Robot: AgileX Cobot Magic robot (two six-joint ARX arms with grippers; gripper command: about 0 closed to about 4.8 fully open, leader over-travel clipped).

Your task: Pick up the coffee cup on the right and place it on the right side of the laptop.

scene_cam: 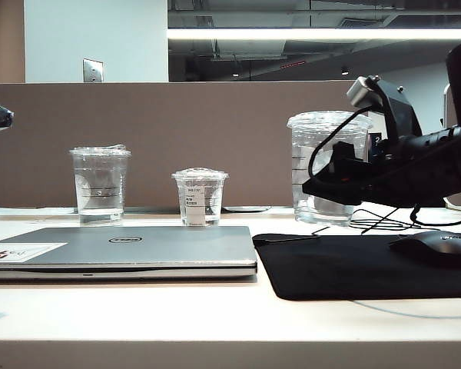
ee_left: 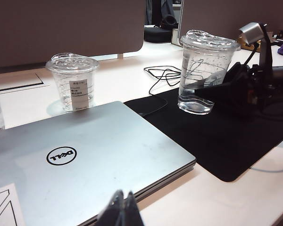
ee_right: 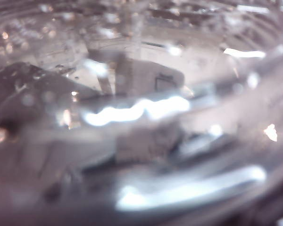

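Right end effector (ee_left: 212, 94) gripping coffee cup (ee_left: 205, 70), left end effector (ee_left: 122, 209) idle

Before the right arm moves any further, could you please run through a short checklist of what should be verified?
1. Right gripper around the coffee cup: ok, its jaws wrap the lower cup.
2. Cup upright with lid on: ok.
3. Cup lifted clear of the black mat: ok.
4. Spot on the mat beside the laptop: ok, bare.
5. Computer mouse and cable out of the path: ok.
6. Left gripper away from the cup: ok, raised off to the left.
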